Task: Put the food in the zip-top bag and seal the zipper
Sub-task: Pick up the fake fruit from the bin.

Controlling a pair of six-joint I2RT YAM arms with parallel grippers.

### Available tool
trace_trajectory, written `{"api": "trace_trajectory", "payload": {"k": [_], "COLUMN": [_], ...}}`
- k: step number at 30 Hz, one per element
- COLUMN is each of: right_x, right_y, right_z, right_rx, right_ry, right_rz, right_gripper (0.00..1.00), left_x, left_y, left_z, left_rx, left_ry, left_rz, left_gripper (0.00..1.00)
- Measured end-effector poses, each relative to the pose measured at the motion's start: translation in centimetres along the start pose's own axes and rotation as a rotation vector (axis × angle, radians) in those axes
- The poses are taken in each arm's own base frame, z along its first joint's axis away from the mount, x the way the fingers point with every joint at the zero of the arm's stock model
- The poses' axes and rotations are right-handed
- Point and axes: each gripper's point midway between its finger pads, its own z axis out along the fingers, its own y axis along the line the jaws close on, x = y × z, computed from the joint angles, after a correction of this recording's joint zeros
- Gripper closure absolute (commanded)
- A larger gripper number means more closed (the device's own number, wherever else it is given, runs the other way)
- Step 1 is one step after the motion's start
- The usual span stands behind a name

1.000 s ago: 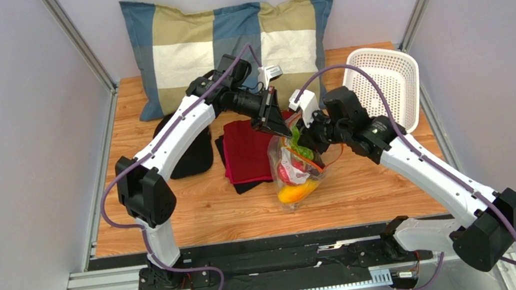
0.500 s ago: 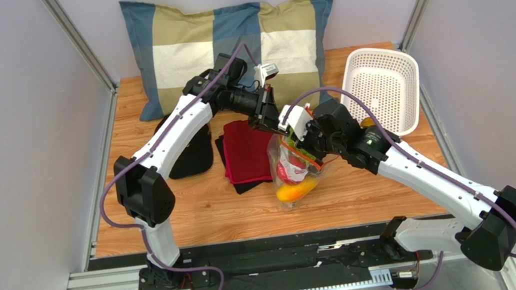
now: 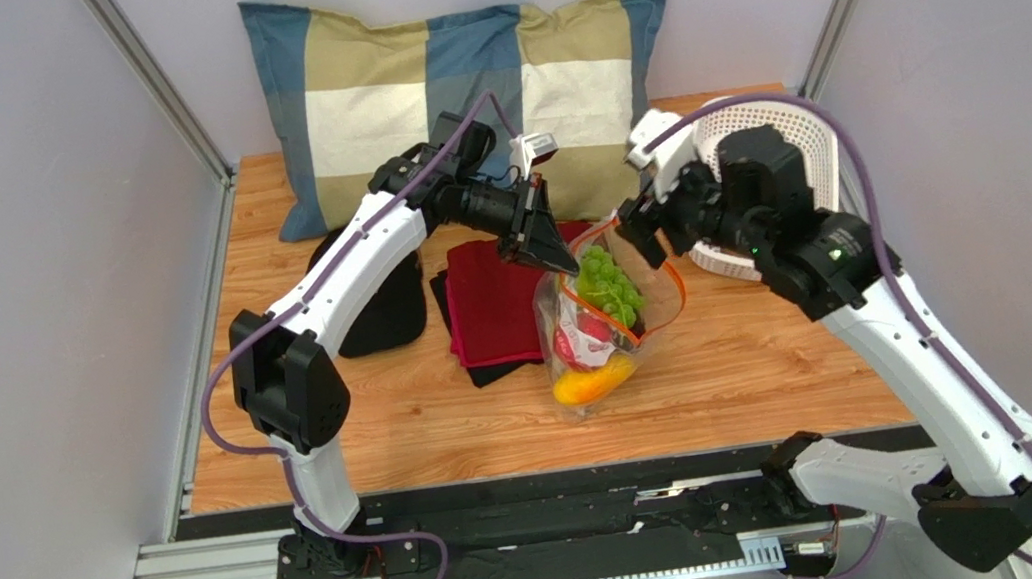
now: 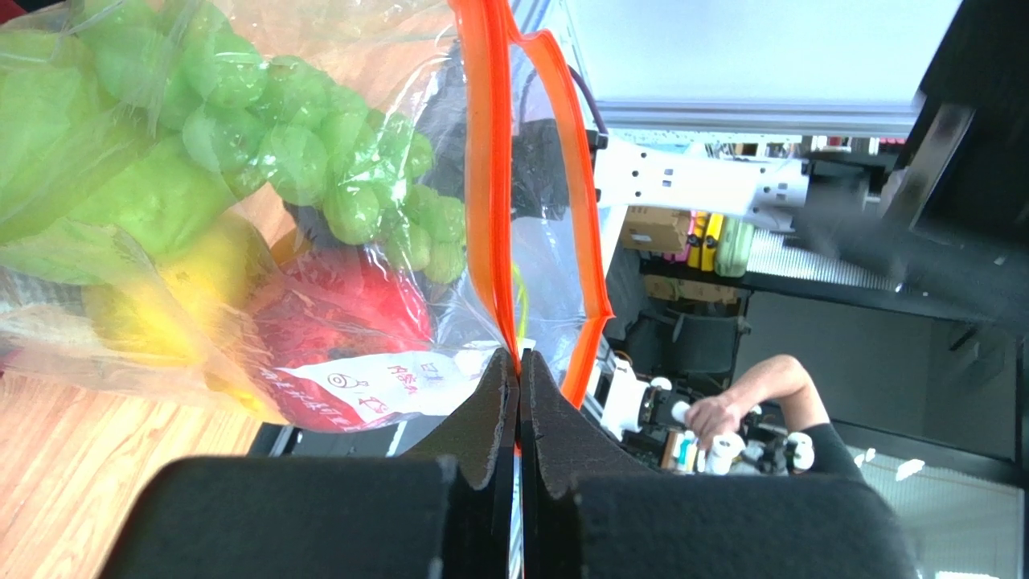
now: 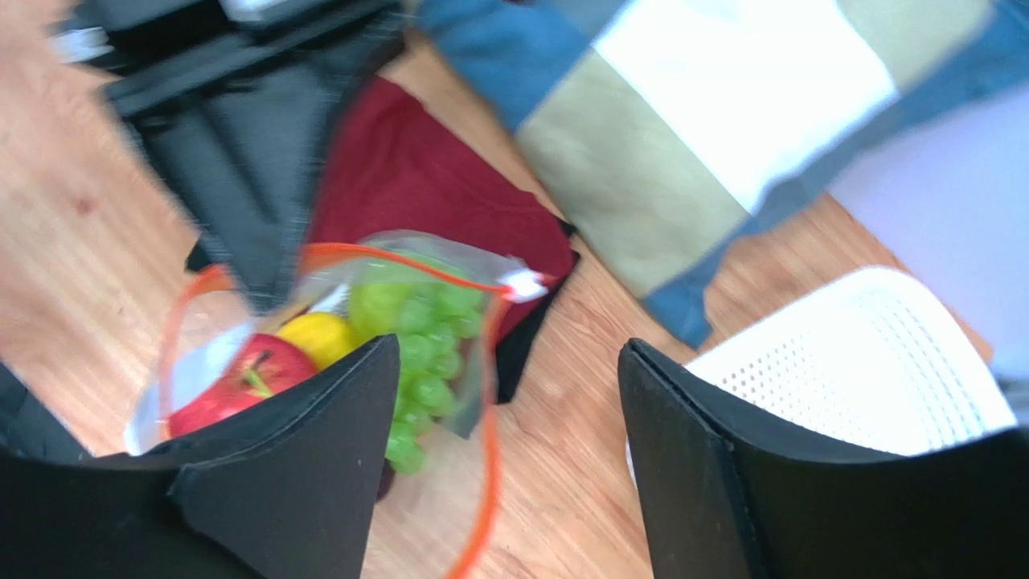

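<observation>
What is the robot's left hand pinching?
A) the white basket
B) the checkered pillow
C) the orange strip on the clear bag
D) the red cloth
C: in the left wrist view the left hand is closed on the orange strip at the mouth of the clear bag.

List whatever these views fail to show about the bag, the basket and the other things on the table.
- Basket interior: in the top view the right arm covers part of it. In the right wrist view the frame edge and the right hand cut it off.
- Label print on the zip-top bag: too small to read in the left wrist view.
- Dark item beside the red cloth: partly hidden by the left arm in the top view.
</observation>
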Motion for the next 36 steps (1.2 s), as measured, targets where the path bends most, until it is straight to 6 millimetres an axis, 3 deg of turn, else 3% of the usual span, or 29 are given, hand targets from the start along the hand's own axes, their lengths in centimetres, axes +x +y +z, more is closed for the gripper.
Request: {"api": "trace_trajectory", "payload": {"k": [3,6,8,14,18,31,36], "right_x": [1.3,4.3,8.2,19.7,24.0,31.5,33.3], "right_y": [-4.0,-8.3,-11.3,-15.8,-17.4,-17.3,-17.1], "right_z": [-0.6,0.4,2.2,5.4,5.6,6.8,7.0], "right_rx": [0.082,0.152,0.184,0.22,0.258,0.296,0.293], "right_ry": [0.016,0.093,0.193,0.479,0.613,0.837,0.875], "right_rz": [0.094,0.194,0.28,0.486,0.564,0.631,0.663], "right_gripper": [0.28,0.28,0.29,0.29,0.25,0.22,0.25], "left_x": [-0.1,-0.2,-0.2,-0.3,-0.3,-0.3,-0.3], "left_y": [-0.1,-0.1,-0.1,-0.2,-0.2,-0.1,-0.1], "left_z": [0.0,0.0,0.0,0.0,0.0,0.0,0.0], "left_rx": [0.002,0.003,0.003,0.004,0.004,0.001,0.0], "left_ry": [-0.005,-0.006,-0.007,-0.009,-0.01,-0.012,-0.012], "left_rz": [0.002,0.001,-0.001,-0.001,-0.003,-0.004,-0.004], "left_gripper": [1.0,1.0,1.0,1.0,1.0,1.0,1.0]}}
